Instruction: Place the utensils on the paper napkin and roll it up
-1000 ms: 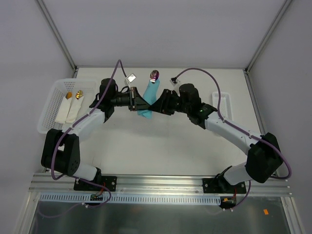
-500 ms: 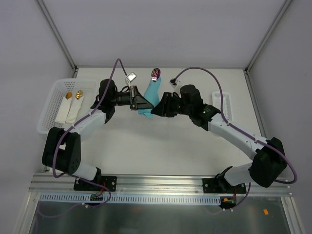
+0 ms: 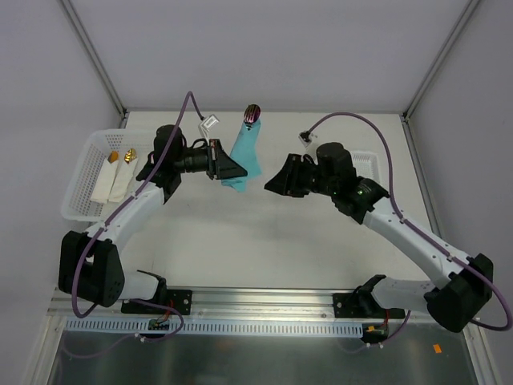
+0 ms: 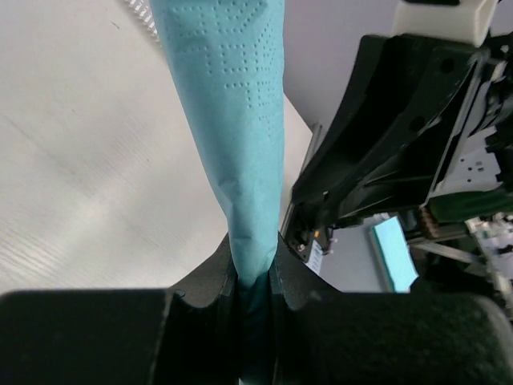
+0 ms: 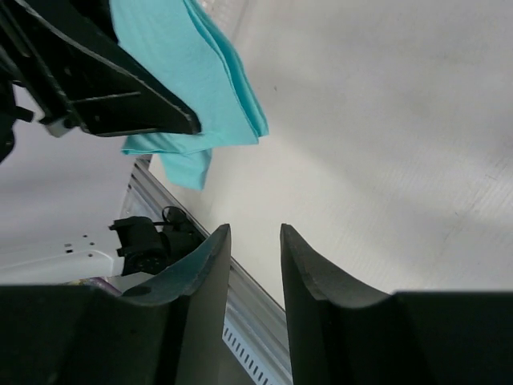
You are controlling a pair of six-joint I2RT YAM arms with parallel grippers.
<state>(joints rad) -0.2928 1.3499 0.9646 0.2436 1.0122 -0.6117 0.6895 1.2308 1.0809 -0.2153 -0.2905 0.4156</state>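
The paper napkin [image 3: 244, 151] is now a thin blue roll, and it is held up in the air above the far middle of the table [image 3: 240, 241], between the two arms. The left gripper [image 3: 235, 171] pinches the roll near its near end. In the left wrist view the left gripper [image 4: 255, 297] has its fingers tight on the blue paper [image 4: 232, 120], with no gap left. I think it squeezes there so the roll cannot open up and let things slide out. A short loose bit of paper sticks out past the fingers. Of the utensils [image 3: 252, 115] I can see only a shiny purple-pink head, poking out of the far end of the roll. The rest is hidden inside the paper. The right gripper [image 3: 270, 185] is just to the right of the roll and does not touch it. In its own view the right gripper [image 5: 250, 241] has a small gap between its fingers, and nothing is in it. The rolling looks done to me. A white basket [image 3: 80, 188] at the left holds two white rolls [image 3: 116, 178] with gold tips, so maybe the blue roll goes there next. It could slip or unroll if the pinch lets go too soon.
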